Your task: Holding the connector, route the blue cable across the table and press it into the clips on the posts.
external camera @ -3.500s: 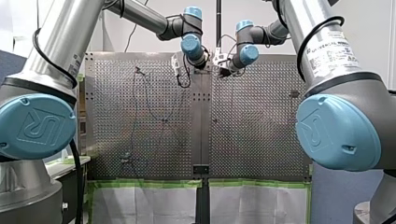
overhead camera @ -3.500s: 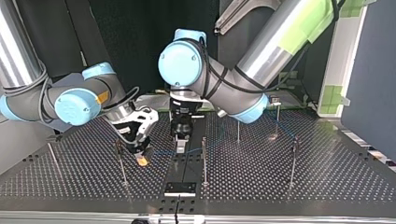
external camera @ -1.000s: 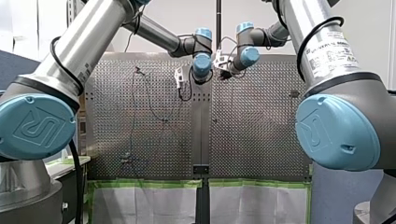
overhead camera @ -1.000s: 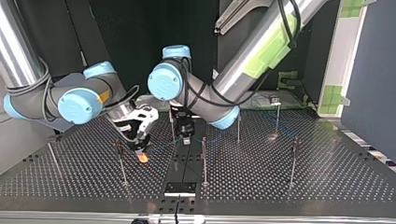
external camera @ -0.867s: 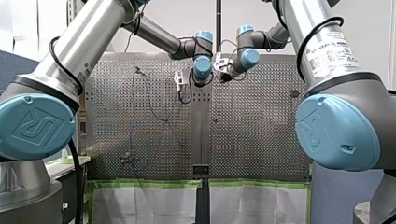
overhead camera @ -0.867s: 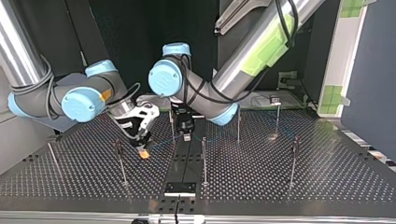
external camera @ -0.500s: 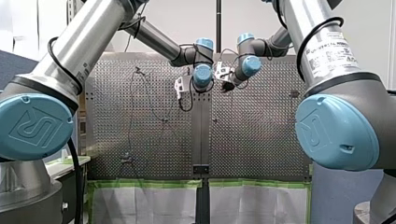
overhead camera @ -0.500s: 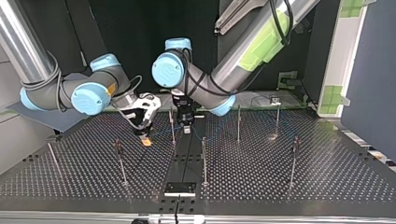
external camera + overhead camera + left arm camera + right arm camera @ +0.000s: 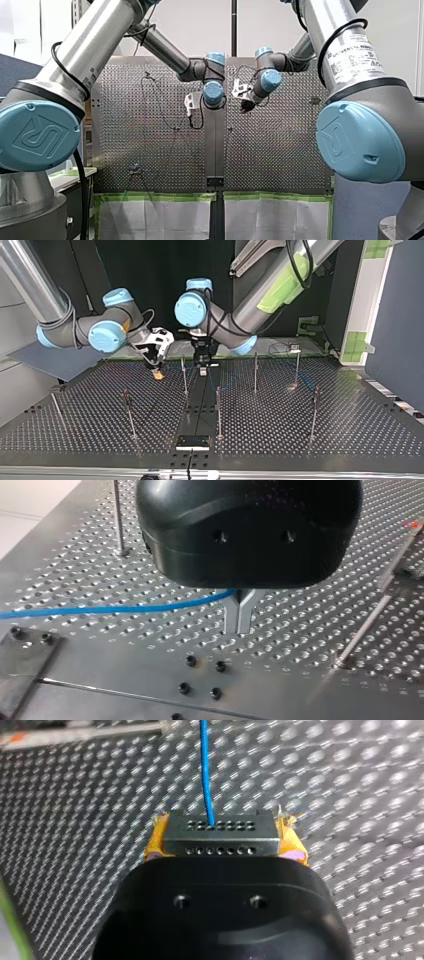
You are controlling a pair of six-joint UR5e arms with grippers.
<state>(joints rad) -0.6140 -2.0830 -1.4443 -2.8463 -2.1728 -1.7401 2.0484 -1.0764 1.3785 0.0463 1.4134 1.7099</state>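
Connector pinched between the yellow pads of my right gripper, above the perforated tabletop.
The blue cable leaves the connector's row of holes and runs ahead over the tabletop. In the left wrist view it reaches my left gripper, whose metal fingers are pressed together on it. In the top view both grippers hang toward the tabletop's far edge, on either side of a thin post.

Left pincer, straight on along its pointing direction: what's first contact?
Probably the perforated table, directly under my left pincer; nothing shows between them. The blue cable runs off sideways from it, out of that line. The gap is unclear.
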